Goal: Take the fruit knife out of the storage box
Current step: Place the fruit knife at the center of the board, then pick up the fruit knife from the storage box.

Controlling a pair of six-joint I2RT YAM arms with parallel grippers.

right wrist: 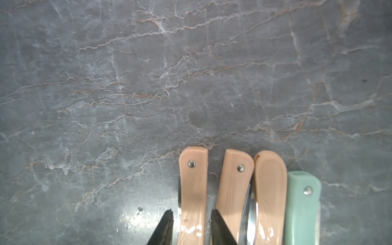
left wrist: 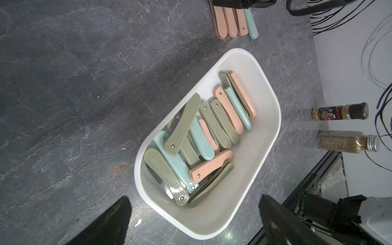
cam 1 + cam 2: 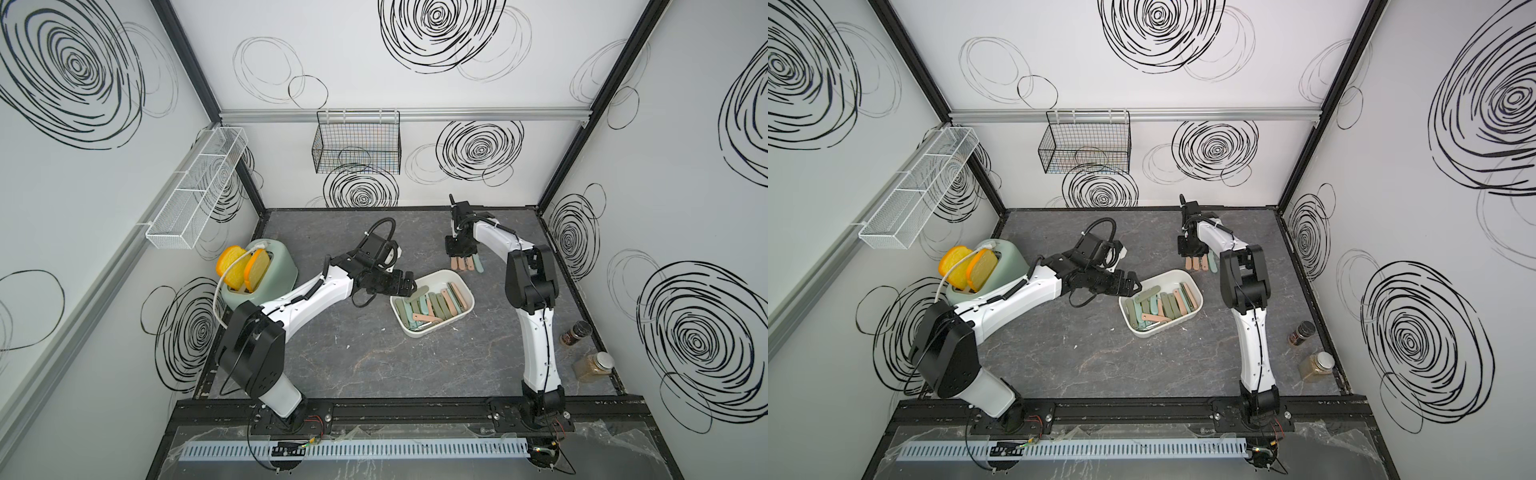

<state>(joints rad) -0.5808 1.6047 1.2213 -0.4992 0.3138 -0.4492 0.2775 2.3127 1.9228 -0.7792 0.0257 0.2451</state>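
Straddling the end pink fruit knife (image 1: 193, 180) of a row of four on the table (image 1: 148, 84) just beside the storage box (image 2: 265, 131), the right gripper (image 1: 192, 213) has its fingers slightly parted, a thin gap either side of the handle. The left gripper (image 3: 411, 282) hangs spread wide above the box's end nearest the toaster (image 3: 278, 257); more folded knives (image 2: 184, 125) lie heaped inside the box.

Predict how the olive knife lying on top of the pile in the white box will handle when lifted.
Probably stiff: the olive knife looks like moulded hard plastic. Possibly slippery, as its sides look smooth and flat. It rests across other knives in the storage box, so lifting may shift them.
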